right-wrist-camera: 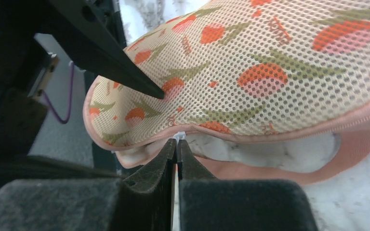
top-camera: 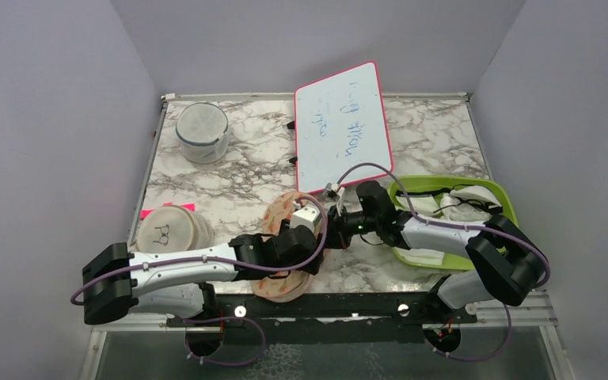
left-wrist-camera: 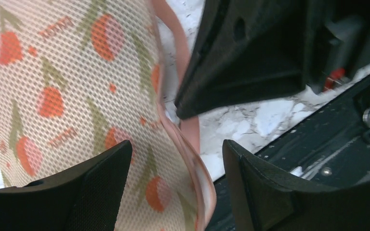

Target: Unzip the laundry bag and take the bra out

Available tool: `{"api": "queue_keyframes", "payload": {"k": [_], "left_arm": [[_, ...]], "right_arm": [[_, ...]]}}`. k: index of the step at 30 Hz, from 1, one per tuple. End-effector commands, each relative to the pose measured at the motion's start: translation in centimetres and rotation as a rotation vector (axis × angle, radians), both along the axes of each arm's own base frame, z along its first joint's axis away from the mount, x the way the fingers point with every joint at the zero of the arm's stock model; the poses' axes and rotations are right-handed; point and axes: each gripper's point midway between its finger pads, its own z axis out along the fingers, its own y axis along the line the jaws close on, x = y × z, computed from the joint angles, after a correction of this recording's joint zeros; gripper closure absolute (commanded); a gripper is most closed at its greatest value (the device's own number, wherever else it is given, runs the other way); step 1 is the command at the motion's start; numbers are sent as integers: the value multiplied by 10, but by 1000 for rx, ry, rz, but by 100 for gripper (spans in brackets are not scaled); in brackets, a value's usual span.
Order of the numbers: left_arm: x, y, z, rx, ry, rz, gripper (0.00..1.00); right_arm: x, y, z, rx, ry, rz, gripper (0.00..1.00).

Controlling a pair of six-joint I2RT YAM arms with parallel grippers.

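Note:
The laundry bag (top-camera: 279,212) lies near the table's front edge, its middle hidden under my left arm. In the right wrist view its peach mesh (right-wrist-camera: 270,72) with orange and green motifs is lifted at the edge. My right gripper (right-wrist-camera: 177,140) is shut on the small white zip pull (right-wrist-camera: 179,136) at that edge; it also shows in the top view (top-camera: 334,220). My left gripper (left-wrist-camera: 176,144) is open and straddles the bag's pink rim (left-wrist-camera: 192,178); it also shows in the top view (top-camera: 310,237). The bra is hidden.
A whiteboard (top-camera: 342,127) leans at the back. A round white mesh cylinder (top-camera: 203,131) stands back left, and a white disc pouch (top-camera: 172,229) lies at the left. A green basket (top-camera: 505,198) with white garments (top-camera: 463,202) sits at the right. A black rail (top-camera: 324,305) runs along the front edge.

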Motion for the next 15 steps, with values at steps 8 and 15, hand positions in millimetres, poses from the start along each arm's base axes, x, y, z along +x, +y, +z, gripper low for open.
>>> {"api": "queue_keyframes", "payload": {"k": [8,15], "left_arm": [[0,16,-31,119,0,18,43],[-5,17,-46,161,22,-14,47]], "right_arm": [[-20,3,0,29,76,-6,99],[-18,5,4,40,75,-12,99]]}}
